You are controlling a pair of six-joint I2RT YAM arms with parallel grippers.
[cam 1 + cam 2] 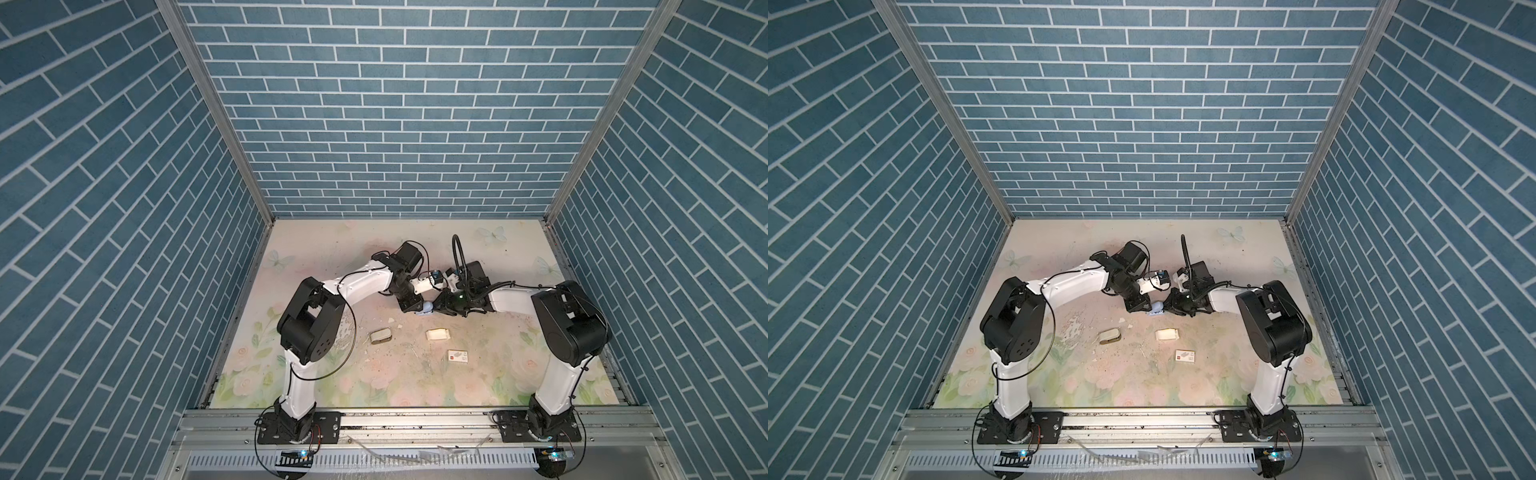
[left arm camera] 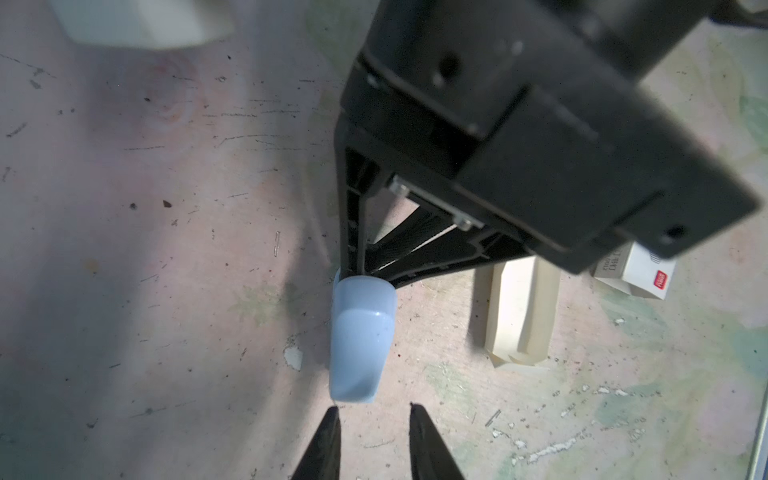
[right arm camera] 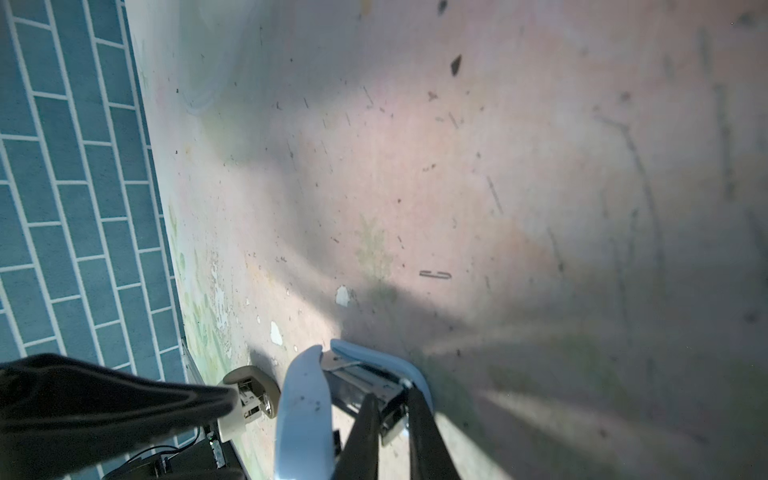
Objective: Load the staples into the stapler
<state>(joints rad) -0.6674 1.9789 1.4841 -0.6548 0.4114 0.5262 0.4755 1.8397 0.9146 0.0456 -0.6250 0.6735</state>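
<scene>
A pale blue stapler sits mid-way across a floral table mat, between two black robot grippers that meet over it. The right gripper has its fingers closed on the stapler's metal channel. The blue lid stands swung away from the base.

The left gripper points at the stapler's opposite end. Its fingertips are slightly parted with nothing between them, just short of the plastic.

On the robot-base side of the blue stapler lie a beige stapler, a cream cardboard tray and, beyond the tray, a white staple box with a red label. (Whether a staple strip lies in the channel or the tray cannot be told.) One loose staple lies on the mat near the blue stapler.
</scene>
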